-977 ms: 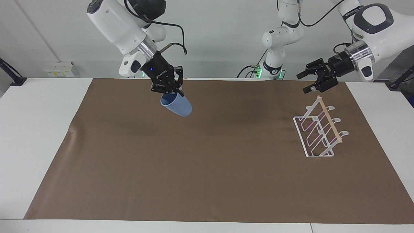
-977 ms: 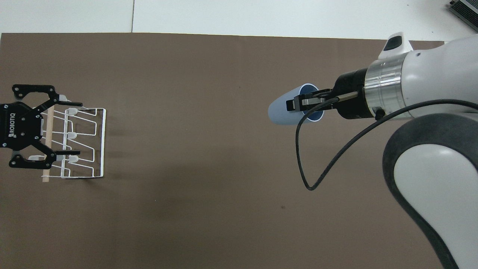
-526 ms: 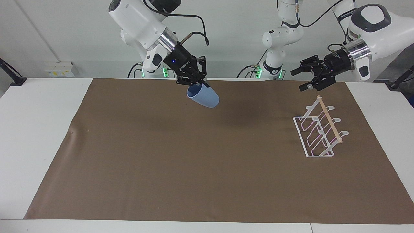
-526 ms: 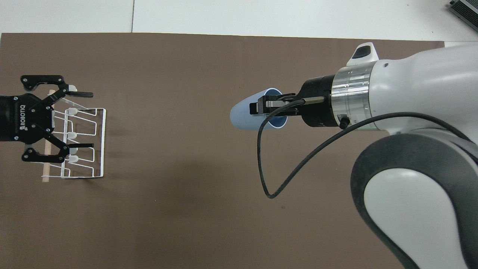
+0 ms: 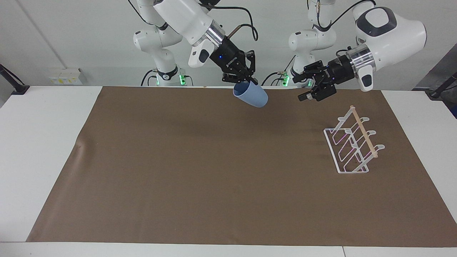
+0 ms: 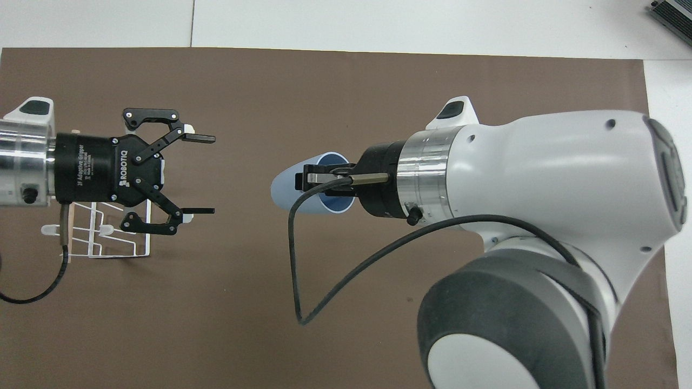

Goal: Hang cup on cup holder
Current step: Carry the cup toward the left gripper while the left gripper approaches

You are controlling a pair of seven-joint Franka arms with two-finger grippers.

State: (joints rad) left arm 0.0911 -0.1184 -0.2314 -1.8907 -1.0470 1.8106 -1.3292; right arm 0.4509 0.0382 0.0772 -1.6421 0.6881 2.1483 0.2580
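Observation:
The light-blue cup (image 5: 251, 96) (image 6: 292, 190) hangs in the air, tipped on its side, its base pointing toward the left arm's end. My right gripper (image 5: 250, 82) (image 6: 303, 181) is shut on the cup's rim, one finger inside the mouth, over the middle of the mat's robot-side edge. My left gripper (image 5: 302, 88) (image 6: 208, 174) is open and holds nothing; it faces the cup's base with a gap between them. The white cup holder (image 5: 351, 142) (image 6: 116, 243) with its wooden dowel stands on the mat at the left arm's end, partly hidden under the left gripper in the overhead view.
A brown mat (image 5: 178, 160) covers most of the white table (image 5: 43, 142). The right arm's black cable (image 6: 294, 259) loops below its wrist.
My right gripper has carried the cup up and toward the left arm's end. My left gripper has left its place over the cup holder and moved toward the cup, still open.

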